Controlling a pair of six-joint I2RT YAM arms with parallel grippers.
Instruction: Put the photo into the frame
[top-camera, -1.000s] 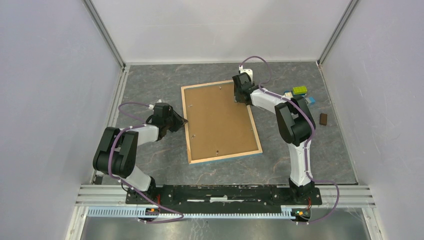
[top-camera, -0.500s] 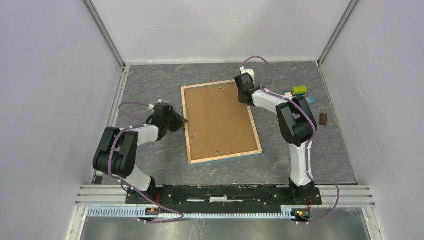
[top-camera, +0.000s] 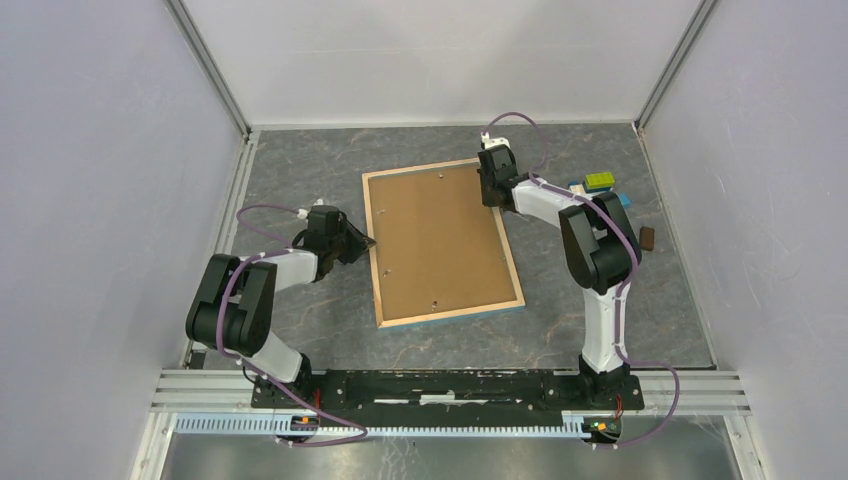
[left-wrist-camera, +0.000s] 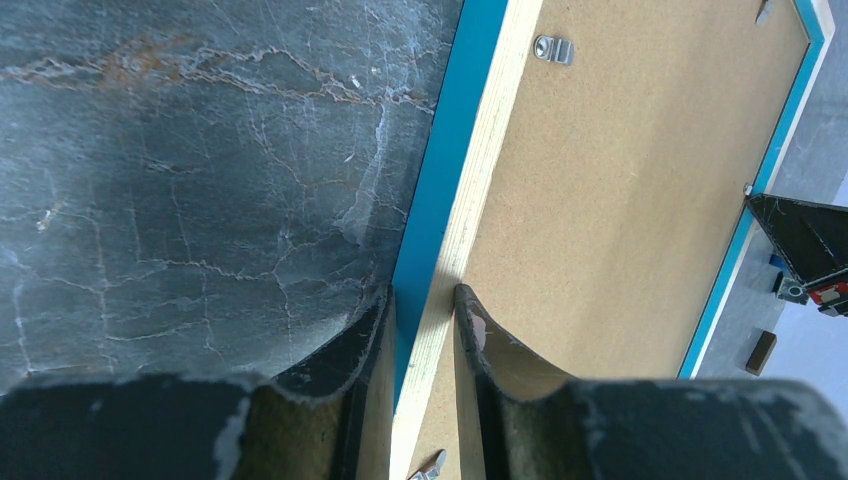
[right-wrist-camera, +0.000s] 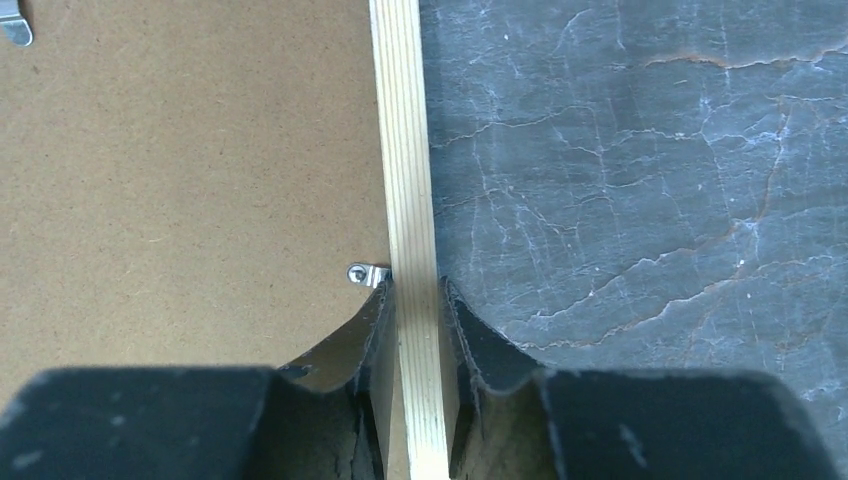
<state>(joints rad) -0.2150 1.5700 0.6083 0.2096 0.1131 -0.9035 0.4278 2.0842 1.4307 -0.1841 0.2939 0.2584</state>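
Left fingers (left-wrist-camera: 365, 330): your left gripper (left-wrist-camera: 425, 295) is clamped on the left rim of the frame (left-wrist-camera: 470, 200). 1 finger sits on the blue outer edge. The other sits on the inner side of the wood, next to the brown board.
Right fingers (right-wrist-camera: 470, 340): your right gripper (right-wrist-camera: 415, 290) is pinched on the pale wood rim on the frame's right side, near the far corner. You can see 1 finger on each side of the wood, and both touch it.
Frame: it lies flat with its back up in the middle of the table (top-camera: 320, 170), between your 2 arms. It is turned a little. A thin blue line shows along its near edge.
Backing board (top-camera: 440, 240): this brown sheet fills the space inside the wood rim.
Clips: small metal clips sit at the rim's inner edge. 1 clip (right-wrist-camera: 366, 274) is just beside the inner finger of your right gripper. Another clip (left-wrist-camera: 552, 48) is farther along the left rim.
Table: it is dark grey with pale cracks, like stone.
Blocks: a green block (top-camera: 600, 181) rests on blue pieces close behind your right arm. A small brown block (top-camera: 647, 237) lies farther right, well apart from the frame.
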